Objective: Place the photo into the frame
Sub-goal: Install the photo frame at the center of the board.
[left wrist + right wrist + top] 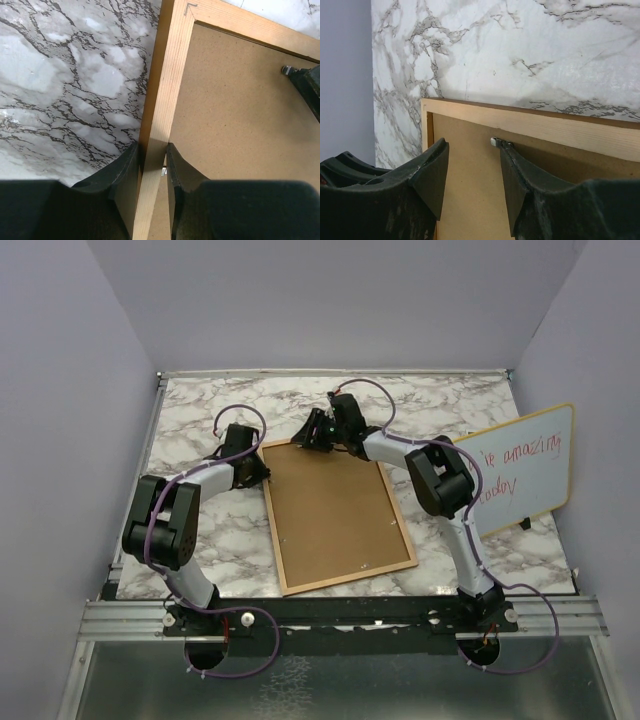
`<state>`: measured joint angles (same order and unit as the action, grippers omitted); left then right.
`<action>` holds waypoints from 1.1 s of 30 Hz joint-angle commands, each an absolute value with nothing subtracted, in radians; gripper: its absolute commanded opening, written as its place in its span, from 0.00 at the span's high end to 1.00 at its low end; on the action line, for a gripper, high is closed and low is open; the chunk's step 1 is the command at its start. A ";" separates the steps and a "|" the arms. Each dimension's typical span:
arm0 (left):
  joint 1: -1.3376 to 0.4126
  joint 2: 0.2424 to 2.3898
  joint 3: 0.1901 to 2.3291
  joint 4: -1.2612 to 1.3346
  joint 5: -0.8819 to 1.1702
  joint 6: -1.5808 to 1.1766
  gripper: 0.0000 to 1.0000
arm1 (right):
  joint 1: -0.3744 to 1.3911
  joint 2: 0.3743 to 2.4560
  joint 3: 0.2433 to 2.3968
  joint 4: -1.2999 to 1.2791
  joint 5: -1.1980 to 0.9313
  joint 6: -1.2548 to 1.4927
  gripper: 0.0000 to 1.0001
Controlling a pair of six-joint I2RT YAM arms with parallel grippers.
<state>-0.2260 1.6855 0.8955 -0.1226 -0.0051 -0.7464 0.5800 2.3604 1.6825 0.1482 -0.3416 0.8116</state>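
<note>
How far along the task is I cannot tell: nearest the arm bases, the large rectangular picture frame with a thin orange-brown wooden rim and brown board back [340, 525] is lying back-up on the white-and-grey marbled desk [200, 410], its backing in place; the photo is not showing in any view, so I cannot tell where it is, nor how much of opening the back, seating the print and closing up is remaining; the left arm is reaching low over the frame's left side, the left jaws pinching the wooden rim, one black finger [122, 175] outside it and the other on the board; farther off, the right arm is bending over the far edge, the right jaws standing spread and holding nothing, one fingertip [507, 150] touching a small silver metal tab [494, 142]; beyond, a yellow-rimmed whiteboard with red handwriting [525, 465] is standing tilted at the right.
</note>
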 commanded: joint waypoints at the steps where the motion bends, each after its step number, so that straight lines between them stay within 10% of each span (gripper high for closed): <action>1: -0.233 1.750 0.870 -0.130 0.062 -0.736 0.74 | 0.598 2.412 1.690 0.121 -0.316 0.792 0.50; 33: -0.232 1.735 0.865 -0.143 0.076 -0.734 0.76 | 0.615 2.326 1.581 0.230 -0.097 0.848 0.51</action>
